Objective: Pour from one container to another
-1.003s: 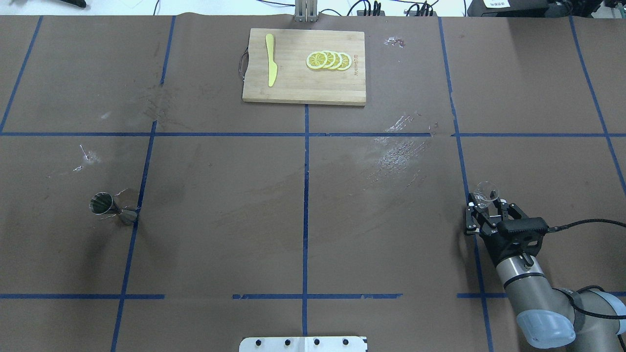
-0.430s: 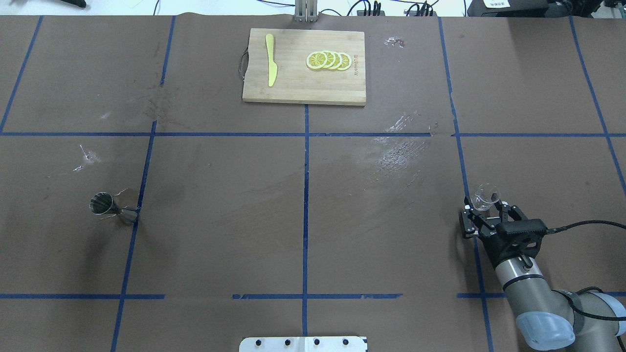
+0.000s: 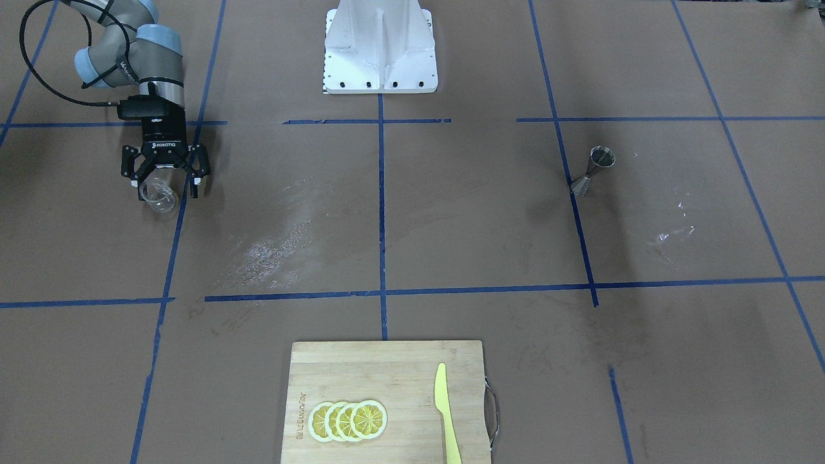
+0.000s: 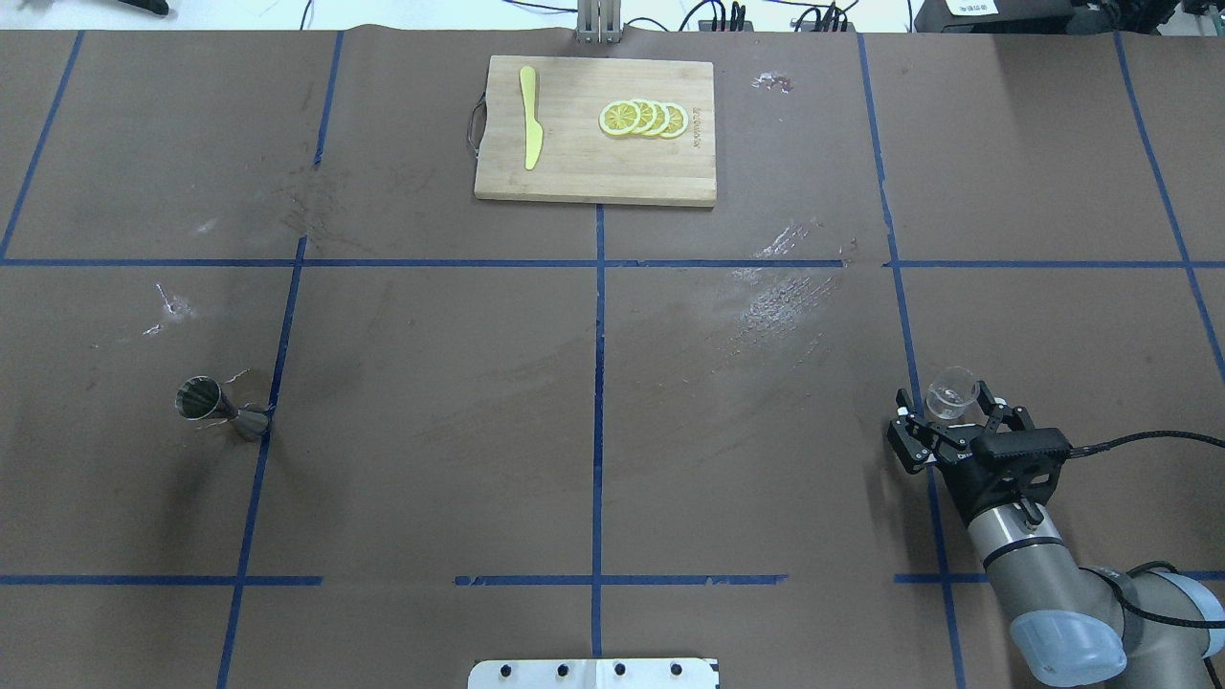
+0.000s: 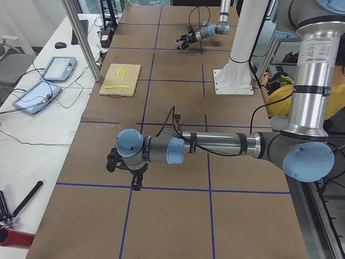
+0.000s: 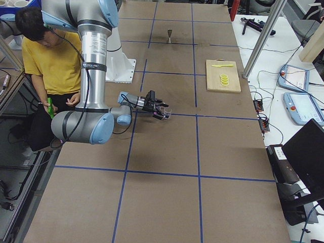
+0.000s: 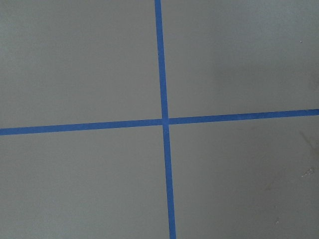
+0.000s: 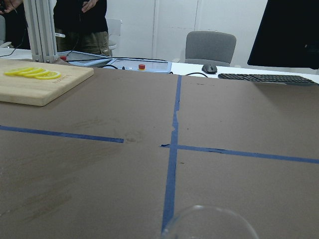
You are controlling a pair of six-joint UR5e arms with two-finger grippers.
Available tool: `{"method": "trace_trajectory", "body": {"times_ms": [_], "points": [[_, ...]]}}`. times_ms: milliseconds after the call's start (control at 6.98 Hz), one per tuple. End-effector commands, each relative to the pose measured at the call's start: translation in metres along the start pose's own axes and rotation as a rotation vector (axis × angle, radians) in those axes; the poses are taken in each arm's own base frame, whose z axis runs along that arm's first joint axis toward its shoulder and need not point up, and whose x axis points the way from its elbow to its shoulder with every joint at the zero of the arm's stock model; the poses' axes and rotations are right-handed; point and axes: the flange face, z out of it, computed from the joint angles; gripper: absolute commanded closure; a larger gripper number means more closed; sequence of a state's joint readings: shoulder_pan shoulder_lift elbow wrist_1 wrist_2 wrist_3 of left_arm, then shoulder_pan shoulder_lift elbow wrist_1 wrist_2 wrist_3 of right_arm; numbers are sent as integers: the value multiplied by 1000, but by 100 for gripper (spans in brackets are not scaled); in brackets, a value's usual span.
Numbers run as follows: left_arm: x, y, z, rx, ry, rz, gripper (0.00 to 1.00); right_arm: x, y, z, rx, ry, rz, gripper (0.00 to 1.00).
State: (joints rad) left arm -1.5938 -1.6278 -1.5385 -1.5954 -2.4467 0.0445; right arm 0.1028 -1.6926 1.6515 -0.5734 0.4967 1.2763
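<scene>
The clear glass tumbler (image 4: 952,400) stands at the table's right side, between the spread fingers of my right gripper (image 4: 947,411), which is open. From the front, the tumbler (image 3: 159,196) sits just below the right gripper (image 3: 166,188), and the fingers do not touch it. Its rim (image 8: 209,224) fills the bottom of the right wrist view. The steel jigger (image 4: 215,410) stands far off on the left side, also seen as the jigger (image 3: 593,171). My left gripper (image 5: 125,174) shows only in the left side view, well above the table; I cannot tell its state.
A wooden cutting board (image 4: 593,182) with lemon slices (image 4: 643,118) and a yellow knife (image 4: 529,117) lies at the far middle. Blue tape lines (image 4: 598,383) grid the brown table. The white robot base (image 3: 379,48) stands at the near edge.
The right gripper's fingers have spread wider apart. The gripper and the tumbler have shifted slightly toward the robot in the overhead view. The jigger has not moved.
</scene>
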Motion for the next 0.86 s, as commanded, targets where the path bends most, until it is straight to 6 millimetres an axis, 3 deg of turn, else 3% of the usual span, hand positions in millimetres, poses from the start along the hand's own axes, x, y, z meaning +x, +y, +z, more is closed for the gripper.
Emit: {"method": "trace_trajectory", "body": {"times_ms": [0,430,716], "points": [[0,-1,0,1,0,1,0,-1,-2,-1,4,-3,0,1],[1,-1,-1,2,1,2,0,4,-8,0,49,14,-14,1],[1,0,0,1,1,2,0,9,-29,-7,112,31,-32,0]]}}
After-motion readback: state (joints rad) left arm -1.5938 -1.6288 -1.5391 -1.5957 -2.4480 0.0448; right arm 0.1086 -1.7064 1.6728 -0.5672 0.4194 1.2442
